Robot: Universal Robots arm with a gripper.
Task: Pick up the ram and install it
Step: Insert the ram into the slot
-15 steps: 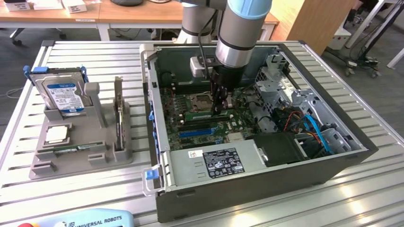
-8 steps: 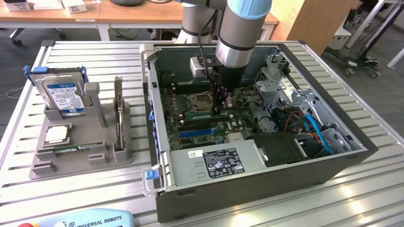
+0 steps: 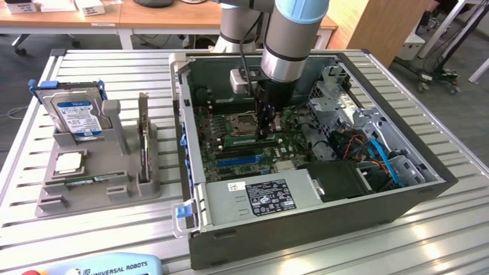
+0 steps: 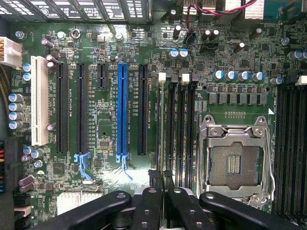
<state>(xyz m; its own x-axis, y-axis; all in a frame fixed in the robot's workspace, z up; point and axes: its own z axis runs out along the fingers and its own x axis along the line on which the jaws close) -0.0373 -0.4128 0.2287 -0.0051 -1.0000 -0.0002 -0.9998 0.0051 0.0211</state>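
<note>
The tool (image 3: 267, 133) is hanging with its jaws together at the top edge of one green ram (image 3: 243, 140), which is standing in a slot directly beneath it; I cannot tell whether it is clamped. One open socket (image 3: 246, 122) is lying just beside it. Well beyond, one drive (image 3: 77, 114) and one chip (image 3: 67, 163) are sitting in one stand (image 3: 114, 192) on the surface (image 3: 114, 69).

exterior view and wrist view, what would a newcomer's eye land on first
First the open computer case in the middle of the exterior view, with the robot arm reaching down into it. In the wrist view, its shut fingers sit right at the memory slots, between the bright blue slot and the empty processor socket. On the exterior view's left, a blue-labelled hard drive stands in a grey holder.
</note>
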